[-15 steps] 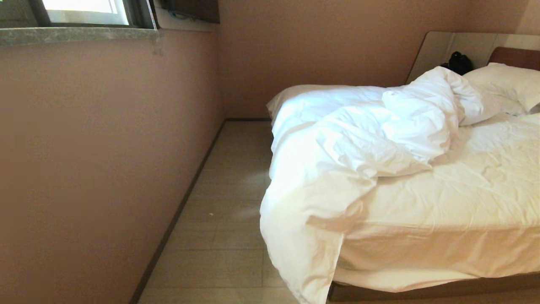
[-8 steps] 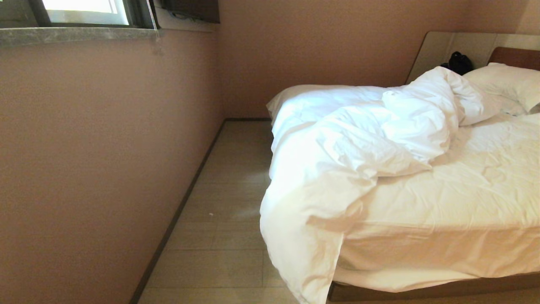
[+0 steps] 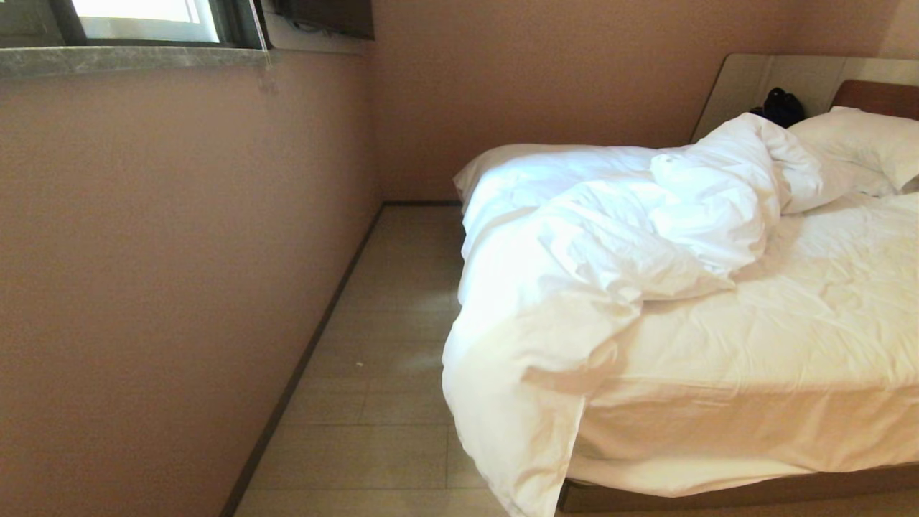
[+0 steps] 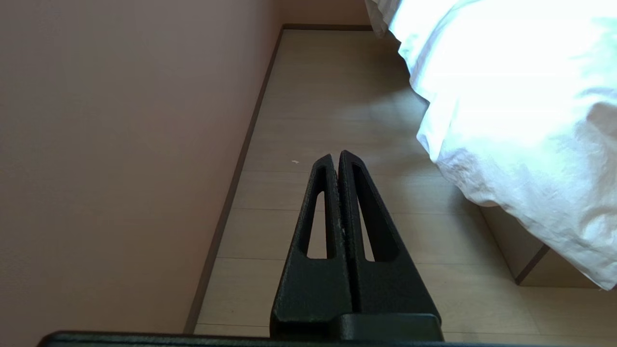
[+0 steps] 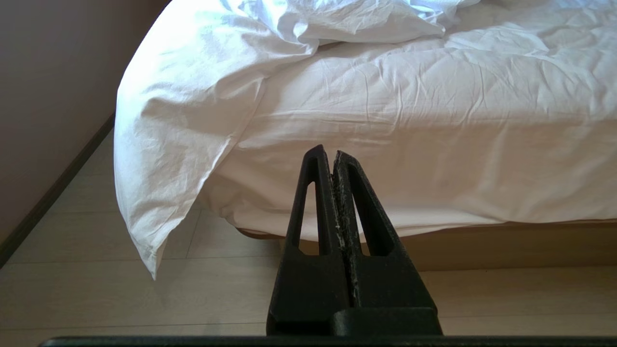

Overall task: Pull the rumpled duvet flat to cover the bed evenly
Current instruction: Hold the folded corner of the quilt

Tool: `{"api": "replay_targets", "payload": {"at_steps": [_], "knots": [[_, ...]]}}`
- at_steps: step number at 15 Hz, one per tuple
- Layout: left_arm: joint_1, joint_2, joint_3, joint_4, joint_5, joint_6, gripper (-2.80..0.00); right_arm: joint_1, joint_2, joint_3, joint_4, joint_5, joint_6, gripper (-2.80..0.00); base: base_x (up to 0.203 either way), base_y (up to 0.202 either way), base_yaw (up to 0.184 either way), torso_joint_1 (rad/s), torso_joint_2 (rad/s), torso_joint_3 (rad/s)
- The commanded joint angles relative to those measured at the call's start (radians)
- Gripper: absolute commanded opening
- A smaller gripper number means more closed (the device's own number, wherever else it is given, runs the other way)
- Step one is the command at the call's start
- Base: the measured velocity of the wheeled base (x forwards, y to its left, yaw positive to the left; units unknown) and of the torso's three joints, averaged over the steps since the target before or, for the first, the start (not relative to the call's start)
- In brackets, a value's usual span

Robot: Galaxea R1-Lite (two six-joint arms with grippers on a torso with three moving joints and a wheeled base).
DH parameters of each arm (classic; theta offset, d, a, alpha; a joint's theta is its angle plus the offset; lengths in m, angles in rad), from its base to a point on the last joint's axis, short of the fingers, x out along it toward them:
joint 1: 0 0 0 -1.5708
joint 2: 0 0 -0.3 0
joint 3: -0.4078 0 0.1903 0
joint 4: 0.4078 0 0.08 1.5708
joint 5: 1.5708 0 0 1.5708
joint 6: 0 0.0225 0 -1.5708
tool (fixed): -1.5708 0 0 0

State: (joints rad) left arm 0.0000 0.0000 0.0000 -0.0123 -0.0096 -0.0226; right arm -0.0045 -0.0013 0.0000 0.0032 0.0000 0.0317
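The duvet (image 3: 610, 237) is lying bunched in a rumpled heap along the left side of the bed (image 3: 790, 330), one corner hanging over the near left edge toward the floor (image 3: 388, 345). The wrinkled sheet (image 3: 804, 309) is showing bare to its right, and a pillow (image 3: 861, 143) is resting at the headboard (image 3: 879, 97). The left gripper (image 4: 336, 156) is hovering above the floor beside the wall (image 3: 179, 251), jaws pressed together, holding nothing. The right gripper (image 5: 327, 153) is pointing at the bed's near side, jaws likewise closed and empty.
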Motion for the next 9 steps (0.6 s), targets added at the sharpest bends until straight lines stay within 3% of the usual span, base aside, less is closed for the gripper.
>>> {"api": "replay_targets", "payload": {"at_steps": [1, 9], "knots": [[0.0, 0.0, 0.0, 0.0, 0.0, 0.0, -2.8, 0.0, 0.001, 0.0, 0.0, 0.0, 0.001, -2.8, 0.0, 0.0, 0.0, 0.0, 0.0, 0.0], [0.0, 0.0, 0.0, 0.002, -0.001, 0.004, -2.8, 0.0, 0.001, 0.0, 0.0, 0.0, 0.0, -2.8, 0.0, 0.0, 0.0, 0.0, 0.0, 0.0]]}}
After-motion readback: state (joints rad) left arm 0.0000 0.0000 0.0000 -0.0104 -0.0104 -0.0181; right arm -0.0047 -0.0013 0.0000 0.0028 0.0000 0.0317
